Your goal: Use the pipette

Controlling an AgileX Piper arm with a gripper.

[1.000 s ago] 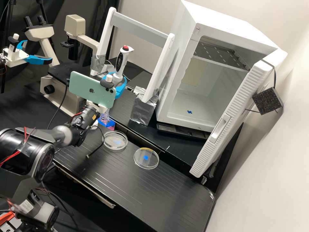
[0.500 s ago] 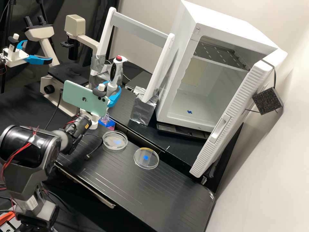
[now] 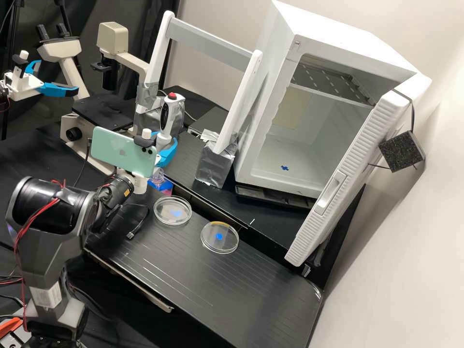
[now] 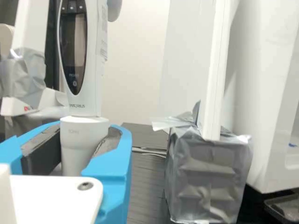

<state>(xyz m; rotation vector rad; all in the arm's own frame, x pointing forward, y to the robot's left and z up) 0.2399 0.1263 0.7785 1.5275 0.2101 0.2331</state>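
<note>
In the high view the gripper [image 3: 165,147] is shut on the pipette [image 3: 170,116], which stands nearly upright with its red button on top. A green phone on the wrist hides part of the gripper. The wrist view shows the gripper [image 4: 79,149] with a dark pad on each side of the white pipette [image 4: 83,88], around its lower collar. The pipette's tip is hidden. A pink and blue flask [image 3: 159,183] is just below the gripper in the high view. Two round clear dishes, one [image 3: 172,218] nearer the arm and another [image 3: 220,245] farther right, lie on the black bench.
A white frame [image 3: 212,43] with foil-wrapped feet [image 3: 216,164] stands behind the bench, beside an open white cabinet [image 3: 270,169]. A microscope [image 3: 112,38] is at the back left. A second arm's blue-fingered gripper shows at the far left. A black cable lies near the dishes.
The arm has moved mainly down, carrying the pipette with it, and the movement is smaller over the last half second. Dishes and flask have stayed put.
</note>
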